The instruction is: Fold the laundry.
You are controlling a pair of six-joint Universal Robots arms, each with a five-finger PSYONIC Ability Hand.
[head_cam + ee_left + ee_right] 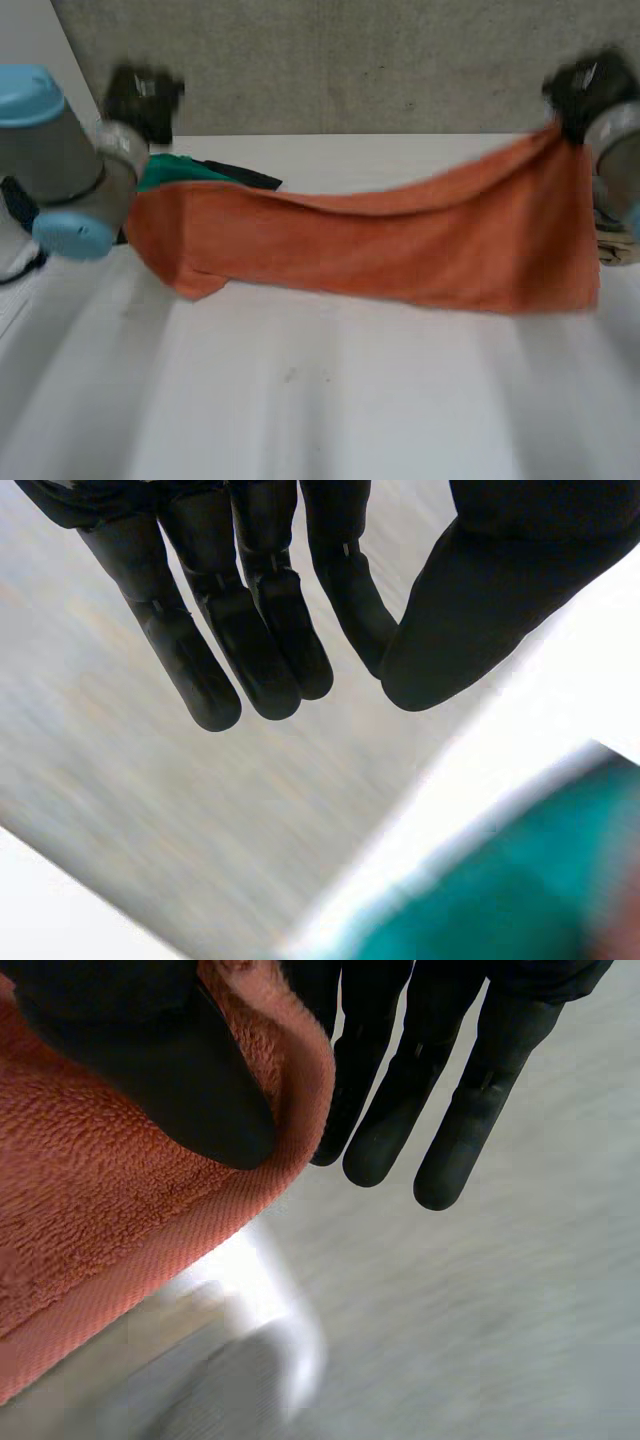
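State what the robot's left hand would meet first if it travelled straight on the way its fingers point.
Nothing near. Past the straight fingertips of the left hand lies a grey surface, probably the wall, though depth is unclear. The green cloth sits off toward the thumb's side.

Left wrist cam, my reading. Left hand (250,540) hangs with its fingers (205,675) straight and close together, side by side. The thumb (470,610) angles in toward them; its tip sits just beside the nearest fingertip, and I cannot tell whether the two touch. I see nothing held between thumb and fingers. Beyond the fingertips lies a blurred grey surface (150,800). On the thumb's side, a white strip of table (480,780) runs diagonally past the grey. A teal cloth (500,890) lies on the table past that strip, well apart from the hand; its outline is too blurred for me to note shape or folds.
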